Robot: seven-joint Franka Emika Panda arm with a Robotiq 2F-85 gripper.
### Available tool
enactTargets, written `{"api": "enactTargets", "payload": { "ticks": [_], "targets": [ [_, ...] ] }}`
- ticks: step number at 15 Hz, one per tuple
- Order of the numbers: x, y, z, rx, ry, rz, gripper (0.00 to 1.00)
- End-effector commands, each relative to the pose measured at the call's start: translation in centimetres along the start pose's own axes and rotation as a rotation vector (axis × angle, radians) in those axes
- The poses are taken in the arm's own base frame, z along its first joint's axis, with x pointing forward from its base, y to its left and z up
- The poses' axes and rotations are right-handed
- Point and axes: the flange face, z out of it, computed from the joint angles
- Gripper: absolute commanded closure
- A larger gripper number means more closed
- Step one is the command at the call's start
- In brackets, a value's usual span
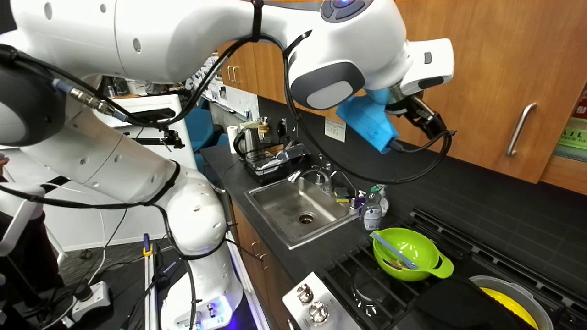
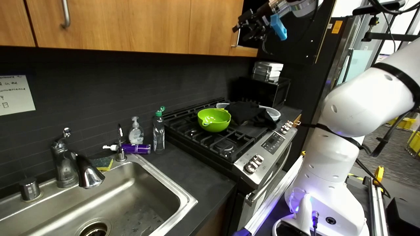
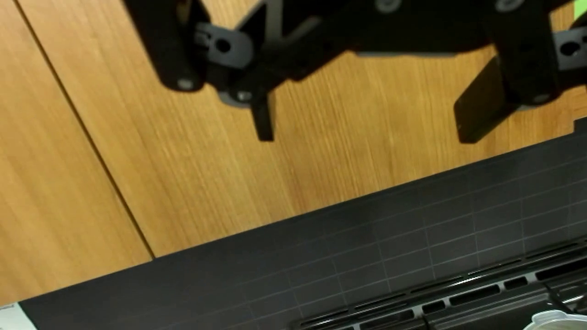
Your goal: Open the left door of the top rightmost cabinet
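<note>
Wrist view: your gripper [image 3: 367, 137] is hovering before the door [image 3: 293, 169], jaws spread apart; in an exterior view, the handle [image 1: 521, 130] is standing clear.

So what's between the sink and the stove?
Mostly dark countertop, with a green-capped bottle standing toward the back; both exterior views show this.

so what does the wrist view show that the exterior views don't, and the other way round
Only the wrist view: a clear look into the gap between the fingers of the gripper.

Only the exterior views: the sink, the white arm and a metal door handle.

Shared: the gripper itself, wooden cabinet doors, dark tiled wall and the stove, at least partly.
</note>
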Motion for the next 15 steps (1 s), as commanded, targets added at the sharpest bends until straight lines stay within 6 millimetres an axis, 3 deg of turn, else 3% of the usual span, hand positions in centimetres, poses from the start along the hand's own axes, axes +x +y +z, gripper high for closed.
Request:
{"api": "enactTargets", "payload": {
  "ticks": [1, 10, 12, 15],
  "targets": [
    [0.3, 0.0, 0.5, -0.008, 0.016, 0.010, 0.00],
    [3.4, 1.6, 1.2, -0.033, 0.330, 0.087, 0.00],
    [2.9, 2.9, 1.3, -0.104, 0.312, 0.144, 0.00],
    [1.5, 4.6, -0.9, -0.142, 0.300, 0.219, 0.00]
  ]
}}
